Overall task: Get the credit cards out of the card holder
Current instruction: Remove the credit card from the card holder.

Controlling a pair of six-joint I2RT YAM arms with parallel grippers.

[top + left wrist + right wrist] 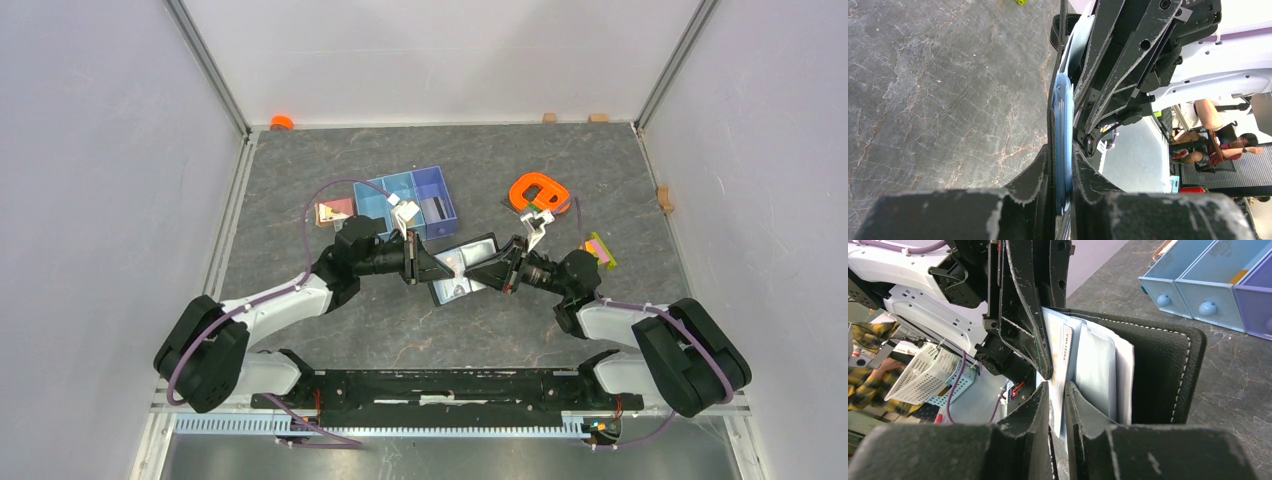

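Base rail is closest to the top camera; both arms angle in from it and meet mid-worktop. Card holder sits right between the two, opened out, silvery inside facing up, black outside.

Left end effector: clenched on the card holder. Left wrist view shows its fingers pinching the black edge together with the pale blue-white stack of credit cards, seen edge-on. Can't separate cards from sleeves there.

Right end effector: clenched too. Its fingers grip the front card, a pale layer with a printed strip down its edge, at the open side of the stack. Can't tell if a clear sleeve is wrapped round it. Other pale layers stand just behind it, inside the card holder.

In the way: each wrist camera gets the opposite end effector filling part of the frame to one side of the card holder, close against the stack. From above, both wrists overlap the card holder's ends, and part of the left wrist overlaps the blue tray.

Around: tray is just beyond the left wrist, three compartments, something dark in the right one. Orange loop-shaped piece lies beyond the right wrist, small pink-and-yellow item beside that arm, small pink item left of the tray. All apart from the card holder.
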